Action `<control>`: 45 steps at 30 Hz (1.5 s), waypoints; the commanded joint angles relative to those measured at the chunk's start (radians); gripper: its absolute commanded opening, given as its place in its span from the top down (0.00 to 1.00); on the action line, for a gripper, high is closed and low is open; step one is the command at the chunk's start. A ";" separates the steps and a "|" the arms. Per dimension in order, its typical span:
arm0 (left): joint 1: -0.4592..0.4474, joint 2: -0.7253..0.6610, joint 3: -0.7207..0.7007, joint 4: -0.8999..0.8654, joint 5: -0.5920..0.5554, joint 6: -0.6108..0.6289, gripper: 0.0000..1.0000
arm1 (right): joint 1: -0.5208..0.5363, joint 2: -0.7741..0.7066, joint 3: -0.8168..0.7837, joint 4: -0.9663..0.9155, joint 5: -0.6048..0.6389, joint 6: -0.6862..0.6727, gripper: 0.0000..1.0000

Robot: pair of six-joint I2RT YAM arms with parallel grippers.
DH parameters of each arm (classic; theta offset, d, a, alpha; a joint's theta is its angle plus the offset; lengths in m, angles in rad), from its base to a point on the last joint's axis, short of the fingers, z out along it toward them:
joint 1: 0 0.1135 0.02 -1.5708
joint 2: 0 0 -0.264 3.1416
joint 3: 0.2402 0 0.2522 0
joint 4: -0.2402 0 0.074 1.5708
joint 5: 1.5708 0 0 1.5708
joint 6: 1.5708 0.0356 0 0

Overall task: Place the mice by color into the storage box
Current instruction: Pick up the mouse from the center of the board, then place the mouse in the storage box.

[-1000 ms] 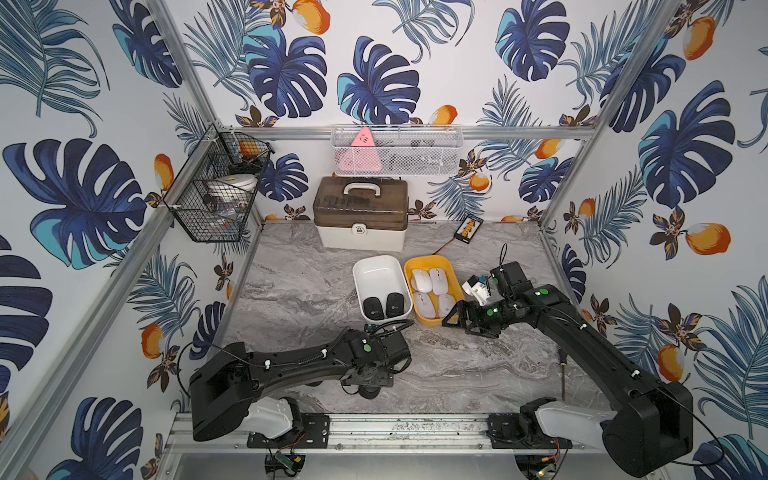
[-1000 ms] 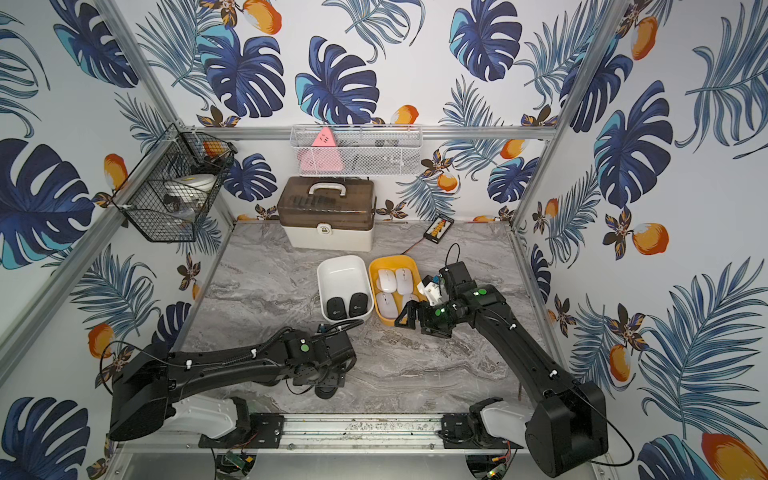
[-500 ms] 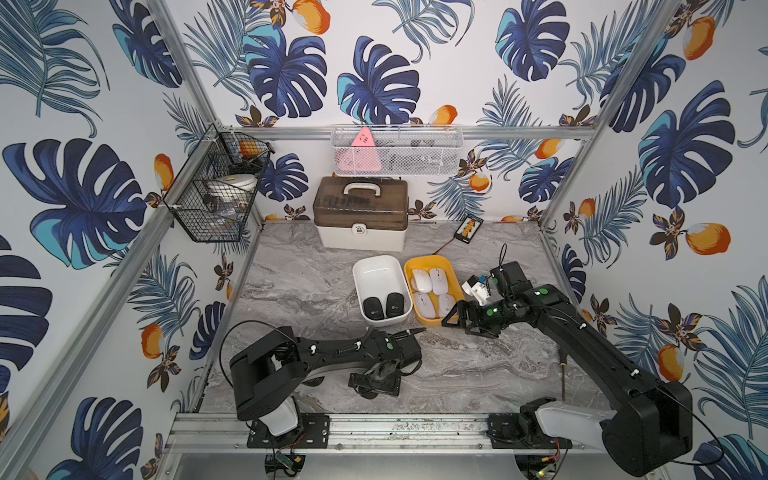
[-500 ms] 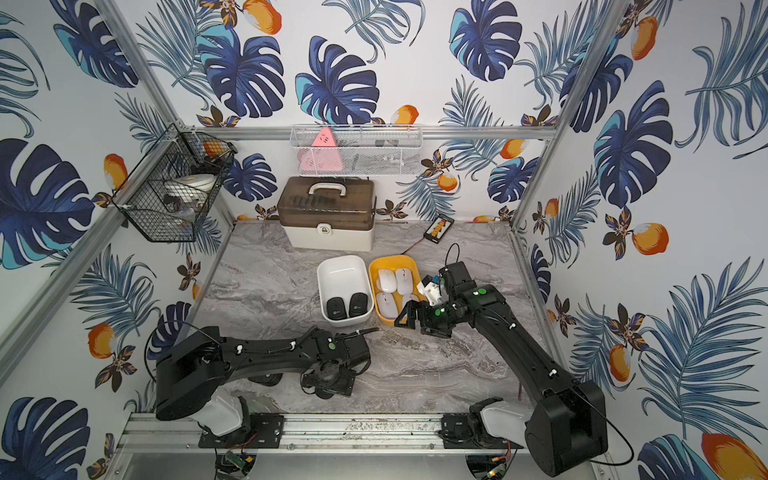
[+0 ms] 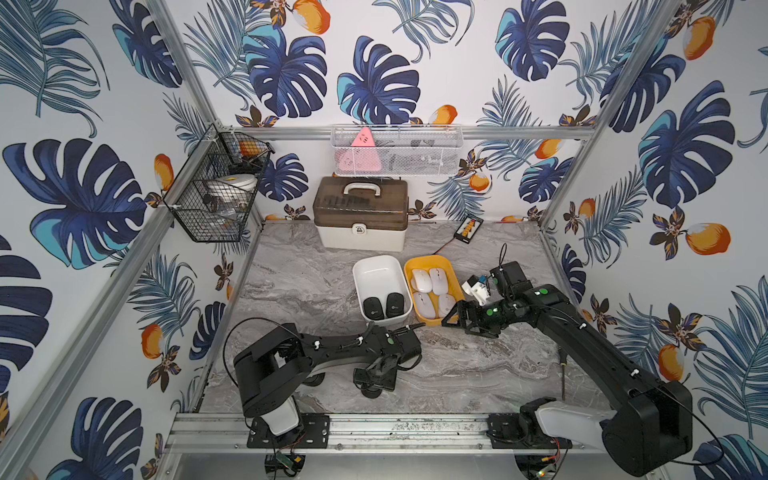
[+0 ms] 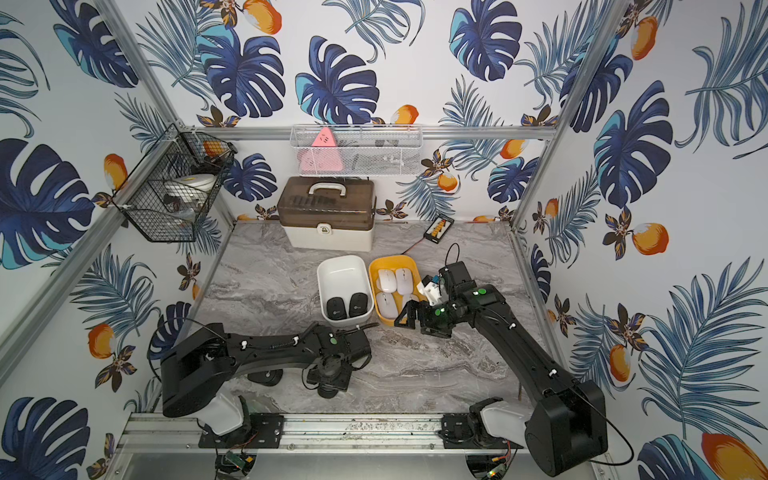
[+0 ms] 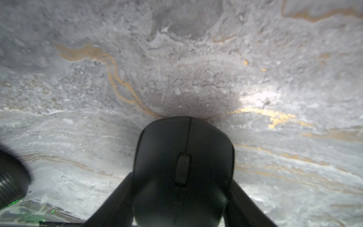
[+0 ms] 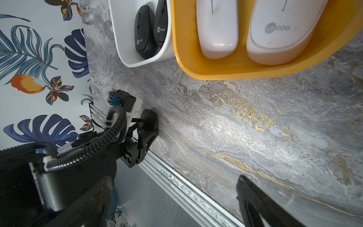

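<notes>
Left arm lies low and folded along the near edge of the table (image 5: 478, 374), wrist bent so the left gripper (image 5: 374, 380) points straight down. In the left wrist view its fingers (image 7: 110, 206) flank a black mouse (image 7: 182, 167) lying on the marble, scroll wheel up. The mouse's body hides the contact, so I cannot tell whether the jaws press it or stand just off. A dark rounded shape (image 6: 264, 378) shows under the left forearm, too hidden to name.

Right arm reaches from the near right corner toward the table's middle. Right gripper (image 5: 455, 316) hovers just beside the near end of the yellow bin (image 5: 432, 261), jaws spread wide with nothing between them.

Yellow bin holds four white mice (image 5: 437, 277) in two pairs. The white bin (image 5: 380, 270) sits just beside it on the left, with two black mice (image 5: 372, 306) side by side at its near end.

Writing: "Lecoo" in grey on one white mouse (image 8: 277, 28) and in pale print on both binned black mice (image 8: 161, 29).

Surface is grey marble print with gold veins. A brown-lidded toolbox (image 5: 360, 216) stands at the far edge. Leaf-and-fruit wallpaper (image 5: 374, 83) covers the walls inside an aluminium frame. A black wire basket (image 5: 212, 203) hangs on the left wall, and a white mesh shelf (image 5: 415, 151) hangs on the far wall.
</notes>
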 commanded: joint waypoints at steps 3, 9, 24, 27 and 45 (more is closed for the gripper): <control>0.019 -0.046 0.005 -0.023 -0.013 -0.002 0.39 | 0.002 0.000 0.007 -0.005 0.007 0.001 0.00; 0.068 -0.165 0.084 -0.108 -0.011 -0.039 0.39 | 0.002 0.000 0.011 -0.007 0.011 -0.001 0.00; 0.486 0.120 0.585 -0.108 0.075 0.070 0.41 | 0.003 -0.019 0.008 0.068 -0.059 0.016 0.00; 0.516 0.246 0.698 -0.112 0.060 0.082 0.42 | 0.004 -0.004 0.013 0.059 -0.057 0.012 0.00; 0.564 0.632 1.033 -0.115 0.046 0.091 0.42 | 0.004 0.026 0.005 0.059 -0.052 0.003 0.00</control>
